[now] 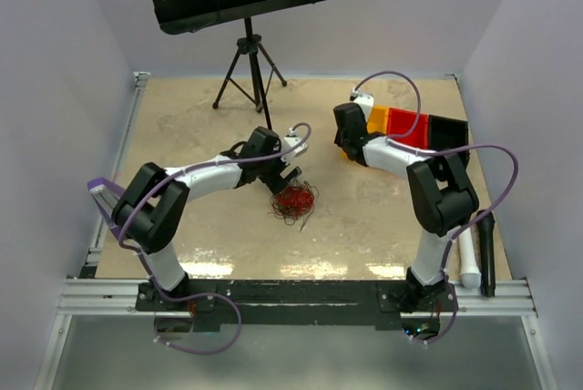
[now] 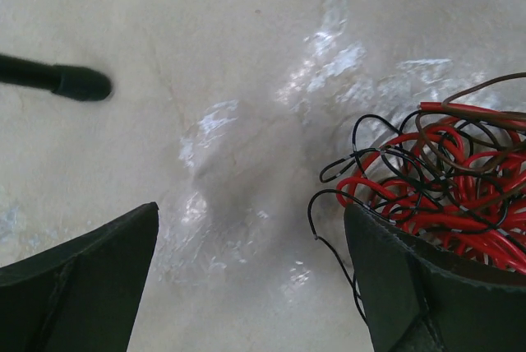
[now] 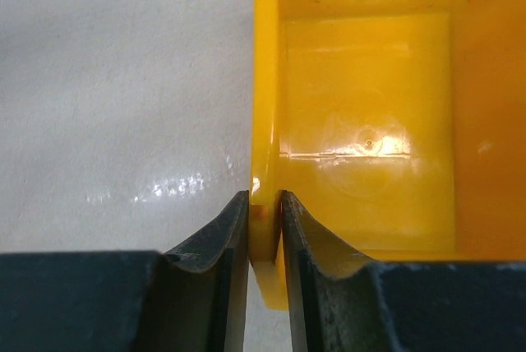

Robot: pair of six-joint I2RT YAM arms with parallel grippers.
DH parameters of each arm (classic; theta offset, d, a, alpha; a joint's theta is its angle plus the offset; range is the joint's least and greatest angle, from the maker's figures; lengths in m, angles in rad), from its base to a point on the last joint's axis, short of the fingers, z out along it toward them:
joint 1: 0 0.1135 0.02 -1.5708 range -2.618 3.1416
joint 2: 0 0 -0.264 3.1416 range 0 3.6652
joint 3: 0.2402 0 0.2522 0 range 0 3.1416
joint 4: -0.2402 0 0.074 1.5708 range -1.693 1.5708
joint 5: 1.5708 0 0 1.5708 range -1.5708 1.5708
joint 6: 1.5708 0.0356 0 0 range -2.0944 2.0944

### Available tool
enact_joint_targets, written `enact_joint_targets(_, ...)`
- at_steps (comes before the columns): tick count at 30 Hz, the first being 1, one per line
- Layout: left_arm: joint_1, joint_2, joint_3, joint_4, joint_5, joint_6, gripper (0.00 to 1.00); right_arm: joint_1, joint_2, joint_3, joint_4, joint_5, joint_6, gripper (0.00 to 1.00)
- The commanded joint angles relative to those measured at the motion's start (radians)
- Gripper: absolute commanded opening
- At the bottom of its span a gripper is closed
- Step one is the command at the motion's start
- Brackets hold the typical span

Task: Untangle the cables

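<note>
Gaping left claw [image 2: 251, 233] touches one cable tangle [image 2: 448, 167]; right claw [image 3: 265, 208] pinches yellow bin [image 3: 370, 81].

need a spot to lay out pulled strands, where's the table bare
Bare table lies between the cables and the right arm, and at far left between the stand and the left arm. Crowded: round the cables by the open left claw, and far right, where the right claw pinches the yellow bin beside other bins.
</note>
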Motion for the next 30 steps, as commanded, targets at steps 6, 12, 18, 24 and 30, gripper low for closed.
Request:
enact_joint_targets(6,-0.149,-0.052,-0.097,0.053,-0.053,0.062,1.0,0.022,-0.101,-0.07,0.093,-0.139,0.062,0.24)
enact_joint_targets(12,-0.179,-0.181,-0.18,0.015,-0.029,0.056,1.0,0.091,-0.096,-0.123,0.109,-0.134,0.094,0.27)
enact_joint_targets(18,-0.174,-0.305,-0.092,-0.14,-0.044,0.039,1.0,0.187,-0.13,-0.183,0.134,-0.142,0.167,0.27)
enact_joint_targets(24,-0.076,-0.445,0.056,-0.305,-0.108,-0.013,1.0,0.327,-0.148,-0.193,0.143,-0.119,0.229,0.27)
enact_joint_targets(30,0.087,-0.548,0.081,-0.386,-0.065,-0.024,1.0,0.453,-0.101,-0.119,0.126,-0.09,0.285,0.26)
